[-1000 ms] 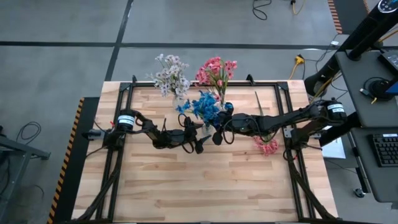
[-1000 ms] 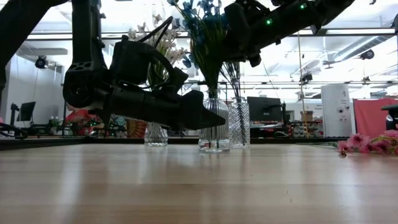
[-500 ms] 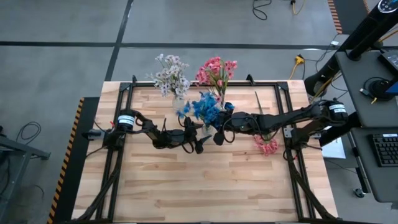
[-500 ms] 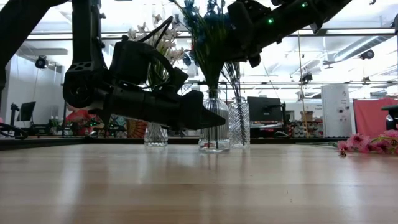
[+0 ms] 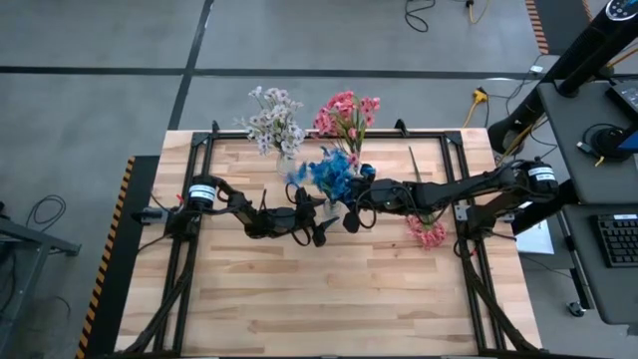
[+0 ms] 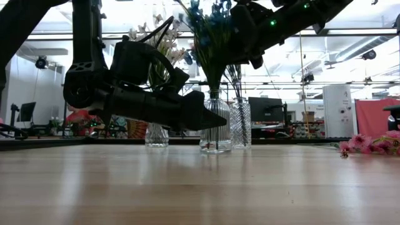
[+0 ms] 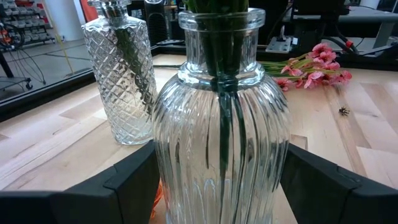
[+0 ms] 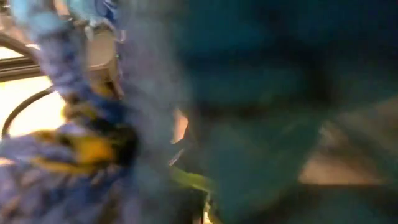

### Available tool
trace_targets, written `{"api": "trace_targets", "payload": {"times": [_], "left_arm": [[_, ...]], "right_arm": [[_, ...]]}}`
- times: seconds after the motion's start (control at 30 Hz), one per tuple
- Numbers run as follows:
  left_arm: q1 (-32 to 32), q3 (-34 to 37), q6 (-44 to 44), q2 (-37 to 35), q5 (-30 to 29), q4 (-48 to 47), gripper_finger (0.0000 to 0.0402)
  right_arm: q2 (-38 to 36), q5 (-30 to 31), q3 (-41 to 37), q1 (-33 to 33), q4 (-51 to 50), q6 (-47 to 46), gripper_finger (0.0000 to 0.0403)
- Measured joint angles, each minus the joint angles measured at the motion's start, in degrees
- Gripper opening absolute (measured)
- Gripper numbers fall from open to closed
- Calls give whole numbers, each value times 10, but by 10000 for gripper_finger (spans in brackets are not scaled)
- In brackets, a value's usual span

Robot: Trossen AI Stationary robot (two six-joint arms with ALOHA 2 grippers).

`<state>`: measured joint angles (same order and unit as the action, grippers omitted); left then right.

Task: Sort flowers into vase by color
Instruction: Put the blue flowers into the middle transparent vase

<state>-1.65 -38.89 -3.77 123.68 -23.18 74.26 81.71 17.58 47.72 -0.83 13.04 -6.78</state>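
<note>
Blue flowers (image 5: 329,175) stand with their stems in a ribbed clear vase (image 7: 221,143) at the table's middle. My left gripper (image 5: 319,227) reaches in from the left and is closed on this vase's body. Coming from the right, my right gripper (image 5: 349,211) is shut among the blue flowers above the vase's neck. White flowers (image 5: 274,125) and pink flowers (image 5: 347,112) stand in two other vases behind. A loose pink spray (image 5: 429,234) lies flat on the table under the right arm. My left gripper clasps the ribbed vase's body low down, one finger (image 7: 134,186) on each of two opposite sides (image 7: 163,180). The fingers come level from the table's left. The vase stands upright with its base (image 6: 214,150) on the table. My right gripper is shut on the blue flowers high above the vase (image 6: 215,37), slanting down from the table's right. Blossoms and leaves hide the place of contact, so the part held cannot be told. The stems stay upright in the vase.
A diamond-patterned vase (image 7: 121,81) with the pink flowers stands just behind the ribbed one. The vase of white flowers (image 6: 156,134) stands farther left. A black frame (image 5: 199,150) runs along the table's far edge and sides. The near half of the table is bare wood.
My right gripper has tipped a little. The blue flowers' tops have swayed slightly with it, while their stems stay in the vase. My left gripper and the ribbed vase have kept still.
</note>
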Motion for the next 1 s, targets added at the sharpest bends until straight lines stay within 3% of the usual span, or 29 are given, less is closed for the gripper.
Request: {"api": "trace_targets", "payload": {"times": [0.23,0.33,0.43,0.53,0.63,0.73,0.83,0.93,1.0], "left_arm": [[0,0,0,0,0,0,272],[0,0,0,0,0,0,272],[0,0,0,0,0,0,272],[0,0,0,0,0,0,272],[0,0,1,0,1,0,272],[0,0,0,0,2,0,272],[0,0,1,0,2,0,272],[0,0,0,0,4,0,272],[0,0,1,0,4,0,272]], "right_arm": [[2,-17,0,-1,-1,4,26],[1,11,4,-1,-14,1,26],[4,-26,4,-2,-1,7,26],[0,17,6,-2,-14,3,26],[0,-31,6,-3,-9,5,26],[-7,13,5,-3,-22,-7,26],[-7,-37,5,-6,-20,-1,26],[-8,2,6,-6,-25,-14,26],[-5,-44,6,-9,-22,-10,26]]}}
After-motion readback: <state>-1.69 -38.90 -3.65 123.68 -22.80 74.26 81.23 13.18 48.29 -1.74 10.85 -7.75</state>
